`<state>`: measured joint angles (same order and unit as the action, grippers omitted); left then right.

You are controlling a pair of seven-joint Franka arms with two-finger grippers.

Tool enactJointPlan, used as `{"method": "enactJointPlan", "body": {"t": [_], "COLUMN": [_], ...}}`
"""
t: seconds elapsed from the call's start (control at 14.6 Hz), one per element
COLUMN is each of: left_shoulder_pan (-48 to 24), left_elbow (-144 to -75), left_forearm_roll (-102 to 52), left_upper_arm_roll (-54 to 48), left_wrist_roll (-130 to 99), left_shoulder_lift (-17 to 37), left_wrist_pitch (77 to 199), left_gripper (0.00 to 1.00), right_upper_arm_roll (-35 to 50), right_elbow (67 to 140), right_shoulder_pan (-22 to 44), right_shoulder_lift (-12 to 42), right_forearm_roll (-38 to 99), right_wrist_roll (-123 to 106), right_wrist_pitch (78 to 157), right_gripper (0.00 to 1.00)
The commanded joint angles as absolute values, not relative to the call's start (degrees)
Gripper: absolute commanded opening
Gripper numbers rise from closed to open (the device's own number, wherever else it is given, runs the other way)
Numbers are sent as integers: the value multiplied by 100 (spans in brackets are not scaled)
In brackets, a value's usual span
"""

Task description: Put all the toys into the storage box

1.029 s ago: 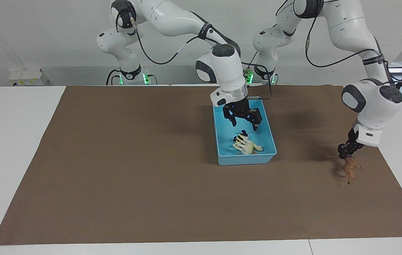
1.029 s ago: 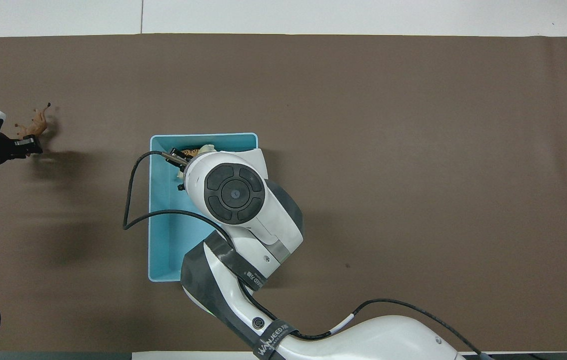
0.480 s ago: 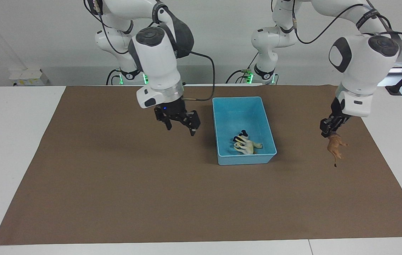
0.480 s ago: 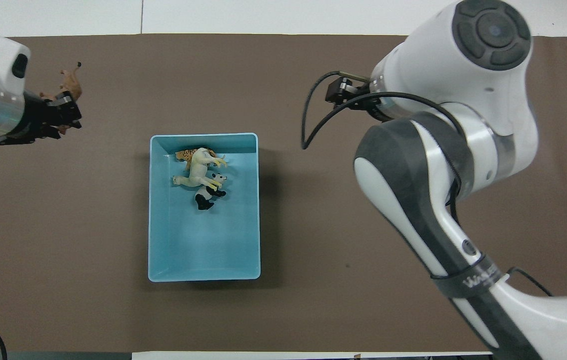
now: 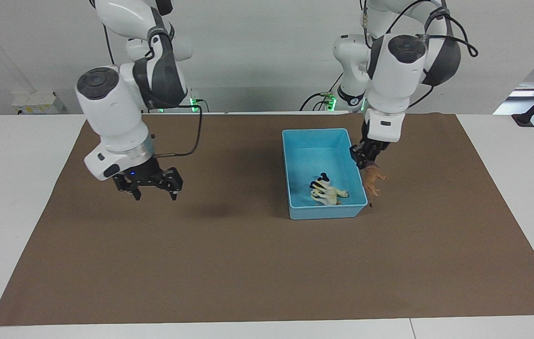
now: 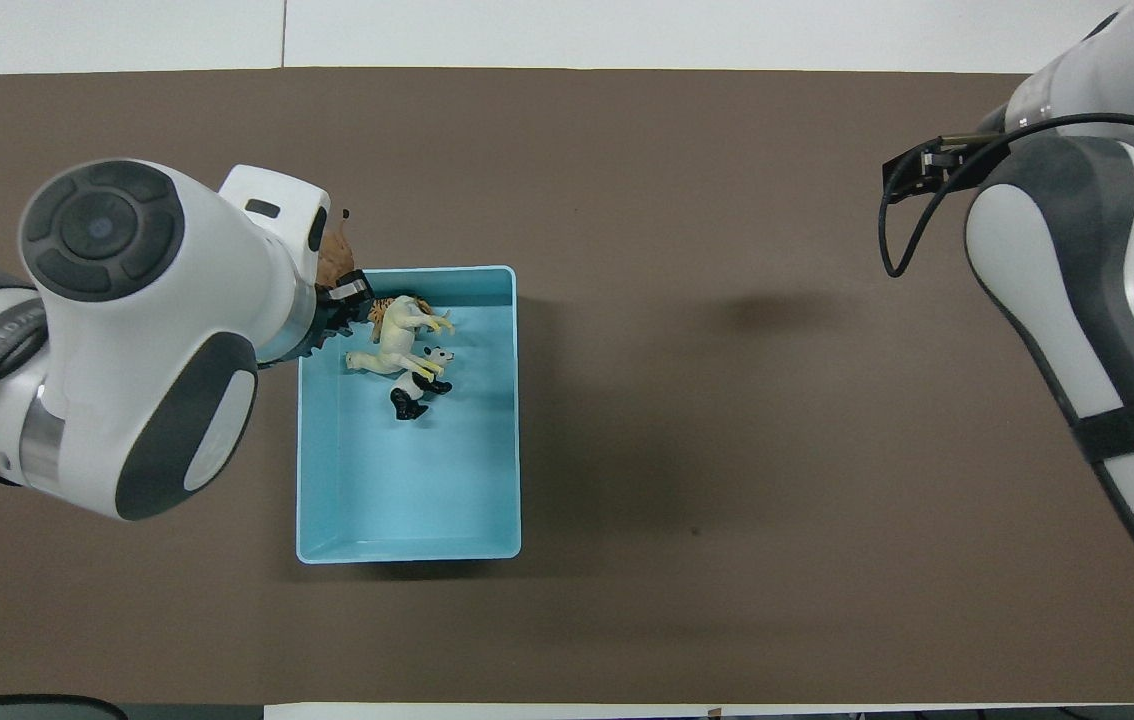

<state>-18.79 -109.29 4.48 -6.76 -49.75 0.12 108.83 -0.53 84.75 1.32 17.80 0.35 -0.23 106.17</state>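
- Storage box (image 5: 295, 155) (image 6: 407, 545): light blue, low-walled, on the brown mat (image 5: 229, 263) (image 6: 727, 500), toward the left arm's end of the table.
- Contents, clustered at the box end farther from the robots: cream-white horse (image 5: 327, 194) (image 6: 395, 338) lying on its side; panda (image 5: 322, 179) (image 6: 415, 385) touching it on the robots' side; tiger (image 6: 372, 306) at the middle of the end wall, partly under the horse.
- Lion (image 5: 373, 181) (image 6: 332, 258): brown, hanging in the air from the left gripper (image 5: 363, 157) (image 6: 345, 300), which is clamped on it over the box wall at the left arm's end.
- Right gripper (image 5: 150, 183): fingers spread and holding nothing, over bare mat toward the right arm's end.
- Change over the last second: the lion has been lifted off the mat and carried from the table's left-arm end to the box edge; the right gripper has left the box and crossed to the mat's other end. Box contents unmoved.
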Motion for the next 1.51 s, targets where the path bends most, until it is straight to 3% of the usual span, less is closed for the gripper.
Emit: {"method": "enactJointPlan", "body": {"t": [0.0, 0.34, 0.75, 1.03, 1.24, 1.44], "left_shoulder_pan": [-1969, -1776, -345, 394, 554, 545], "left_elbow": [-11452, -11269, -10153, -9756, -9747, -9502], "left_forearm_roll": [448, 457, 457, 448, 265, 105], "left_upper_arm_roll": [-571, -484, -448, -431, -448, -457], "left_wrist_roll": [-5072, -4949, -2440, -750, -597, -598], "left_shoulder_lift": [-404, -457, -457, -597, -712, -633], "left_wrist_pitch": [11031, 10934, 10030, 9309, 9097, 8826], "left_gripper": [99, 100, 100, 100, 100, 100], "right_upper_arm_roll": [44, 35, 35, -377, -474, -475], "right_elbow": [8534, 8561, 8648, 9657, 9625, 9046], "right_shoulder_pan": [-297, -510, -615, -195, -202, -193], "right_shoulder_lift": [1460, 757, 89, -570, -572, -396], "right_forearm_roll": [-35, -35, -26, -26, -18, -35], "right_wrist_roll": [-491, -747, -773, -756, -800, -826], "right_wrist_pitch": [10249, 9345, 8359, 8559, 8587, 8368], "right_gripper": [100, 100, 100, 100, 100, 100]}}
